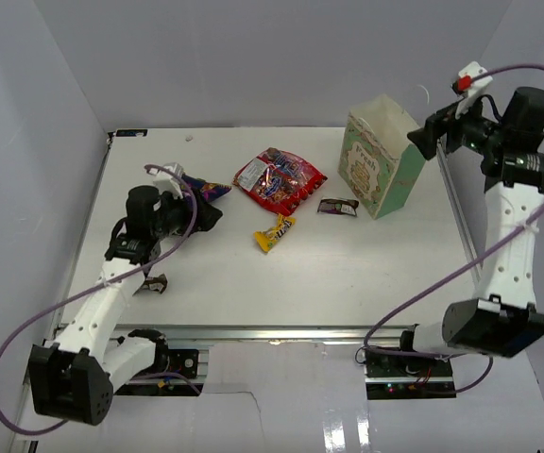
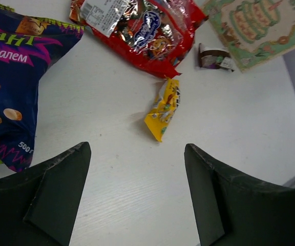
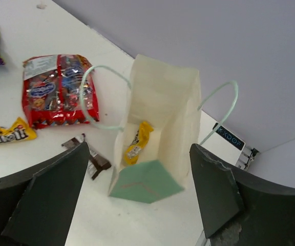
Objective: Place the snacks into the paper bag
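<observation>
The snacks [image 1: 279,179] look light and crinkly, so pinch a sealed edge; left tool [image 2: 136,148] and right tool [image 3: 138,147] stand apart, empty.

Both arms are built alike: white link shells set between chunky black joint housings. The left arm [image 1: 102,307] and the right arm [image 1: 516,236] each trail 1 thin purple cable [image 1: 535,65] that hangs off in a wide loop. Near the right arm's wrist sits a white clip with a red tip [image 1: 467,77]. The black base plates [image 1: 406,370] show small coloured wires. The left tool [image 2: 136,148] and right tool [image 3: 139,147] each have 2 matte black, wedge-shaped fingers [image 2: 60,195] with scuffed grey edges.
</observation>
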Controlling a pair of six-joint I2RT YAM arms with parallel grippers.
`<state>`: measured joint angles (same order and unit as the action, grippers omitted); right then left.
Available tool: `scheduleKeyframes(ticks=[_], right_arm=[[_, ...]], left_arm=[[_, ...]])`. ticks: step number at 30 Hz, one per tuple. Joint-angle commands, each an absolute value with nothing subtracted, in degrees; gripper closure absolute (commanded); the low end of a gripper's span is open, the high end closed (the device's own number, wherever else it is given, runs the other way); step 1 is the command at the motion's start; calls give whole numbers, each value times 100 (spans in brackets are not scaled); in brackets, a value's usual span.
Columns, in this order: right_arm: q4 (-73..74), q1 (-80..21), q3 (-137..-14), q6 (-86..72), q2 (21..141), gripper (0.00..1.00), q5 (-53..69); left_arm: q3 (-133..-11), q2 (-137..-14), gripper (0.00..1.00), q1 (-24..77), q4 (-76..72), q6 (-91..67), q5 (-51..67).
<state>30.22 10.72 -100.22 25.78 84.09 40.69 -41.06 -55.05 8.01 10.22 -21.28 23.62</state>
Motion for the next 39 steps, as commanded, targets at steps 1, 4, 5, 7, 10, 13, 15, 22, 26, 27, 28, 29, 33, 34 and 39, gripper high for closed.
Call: scheduleKeyframes(ticks=[1, 4, 5, 7, 10, 13, 15, 22, 26, 27, 28, 29, 33, 34, 39], right_arm=[[3600, 1266, -9214, 2968, 7420, 12, 5316], [4322, 1274, -8352, 4049, 6769, 10, 5843], [4768, 1266, -7923, 4556, 6637, 10, 5975], [5262, 1266, -7543, 5200, 6355, 10, 6274], [5914, 1266, -6848, 6115, 6127, 8, 6468], [6231, 1274, -6172, 6802, 5942, 7, 6679], [6354, 1266, -5803, 7030, 5863, 7, 6793], [6810, 1266, -5458, 7803, 5941, 7, 6934], [7048, 1266, -5458, 8085, 6047, 7, 6996], [7084, 1266, -5467, 8121, 6090, 7, 7005], [7119, 1274, -5467, 8165, 6108, 7, 7014], [7197, 1266, -5475, 8243, 6126, 7, 7005], [7286, 1274, -5449, 8402, 6126, 7, 7014], [7338, 1257, -5441, 8489, 6117, 7, 7022], [7515, 811, -5414, 9139, 5959, 6, 6882]], left_arm=[[-5198, -6097, 16, 1386, 1563, -1471, 848], [-6183, -7195, 16, 2064, 2161, -812, -796], [-6396, -7485, 16, 2248, 2406, -652, -1061], [-6992, -8294, 16, 2398, 2670, -283, -1648], [-7373, -9034, 17, 2548, 2847, 43, -2632], [-7646, -9534, 18, 2619, 2839, 526, -3207], [-7743, -9737, 19, 2619, 2804, 746, -3515], [-7752, -10607, 26, 2619, 2804, 897, -4139], [-7699, -10924, 42, 2619, 2760, 853, -4236], [-7708, -10960, 48, 2619, 2760, 826, -4297], [-7708, -10995, 56, 2619, 2725, 809, -4307], [-7725, -10986, 68, 2619, 2716, 774, -4324], [-7831, -10733, 88, 2628, 2716, 694, -4097], [-7875, -10653, 91, 2637, 2716, 694, -4035], [-7910, -9724, 100, 2689, 2768, 537, -3026]])
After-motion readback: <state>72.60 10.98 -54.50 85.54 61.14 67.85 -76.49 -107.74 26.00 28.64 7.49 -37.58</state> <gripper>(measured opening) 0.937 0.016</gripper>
